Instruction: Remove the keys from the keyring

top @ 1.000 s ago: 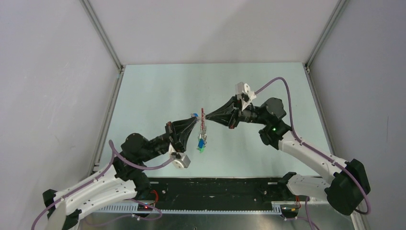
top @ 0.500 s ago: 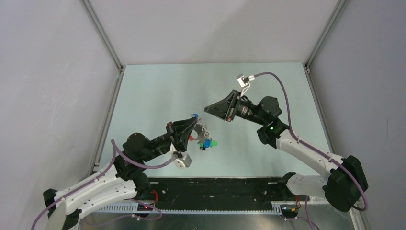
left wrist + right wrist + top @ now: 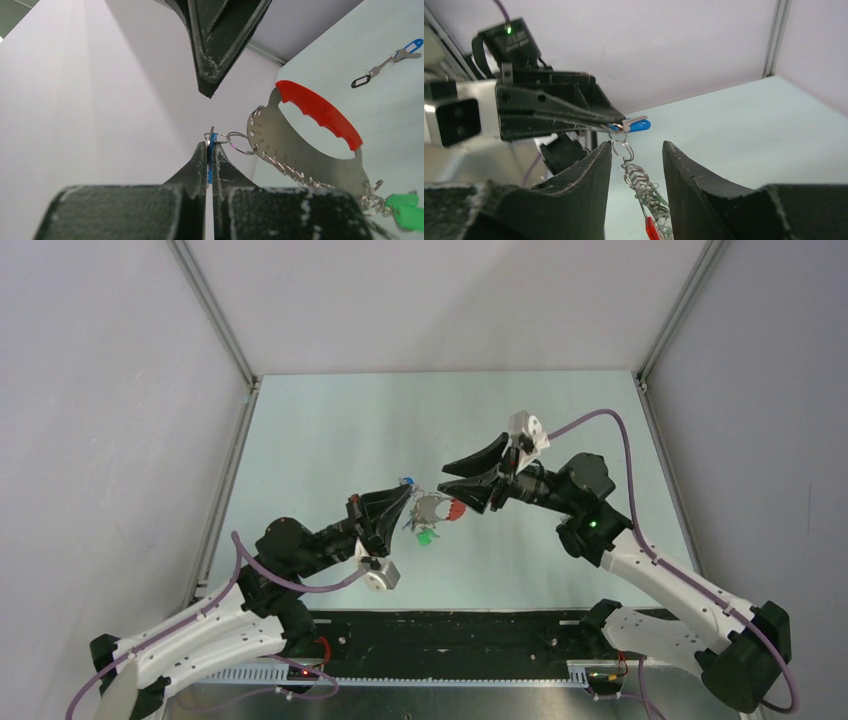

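My left tool point(image 3: 409, 492) pinches a blue key point(image 3: 636, 125), the keyring point(image 3: 432, 510) dangling off it above the bench point(image 3: 330, 440); my right tool point(image 3: 441, 474) gapes near it. Closing on the wrong loop could yank the key loose.

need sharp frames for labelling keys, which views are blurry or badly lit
Top external: even light, no glare, but the keyring is small and a little soft. Left wrist: keyring crisp, the left claw blurred near the lens. Right wrist: the blue key sharp, the right claw dark and soft in front.
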`<state>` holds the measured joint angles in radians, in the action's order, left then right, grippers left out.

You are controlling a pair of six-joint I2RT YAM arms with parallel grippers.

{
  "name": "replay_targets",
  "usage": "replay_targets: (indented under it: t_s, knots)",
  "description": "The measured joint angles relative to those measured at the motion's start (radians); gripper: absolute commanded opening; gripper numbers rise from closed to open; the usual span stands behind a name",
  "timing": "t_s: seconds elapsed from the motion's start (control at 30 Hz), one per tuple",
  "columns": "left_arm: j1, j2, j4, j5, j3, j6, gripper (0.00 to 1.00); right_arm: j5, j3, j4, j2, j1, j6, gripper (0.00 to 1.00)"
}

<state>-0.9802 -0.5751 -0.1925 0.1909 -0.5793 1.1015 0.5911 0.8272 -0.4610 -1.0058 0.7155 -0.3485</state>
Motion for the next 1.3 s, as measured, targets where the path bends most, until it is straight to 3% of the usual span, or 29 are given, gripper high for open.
replay_targets:
  t_s: [0.2,0.4,0.7,1.3]
  knots:
    - [0.0,0.0,0.0,0.005,0.0,0.0,0.0,0.054,-0.002,0.053,0.0,0.048,0.291,0.44]
    - [0.0,0.002,0.001,0.007,0.0,0.0,0.0,0.053,-0.004,0.075,-0.011,0.074,0.404,0.43]
    - [0.001,0.013,0.005,0.022,0.0,0.0,0.0,0.096,-0.004,0.082,-0.012,0.084,0.459,0.34]
    - [0.001,0.013,0.016,0.031,0.0,-0.001,0.0,0.159,-0.004,0.036,-0.089,0.122,0.455,0.26]
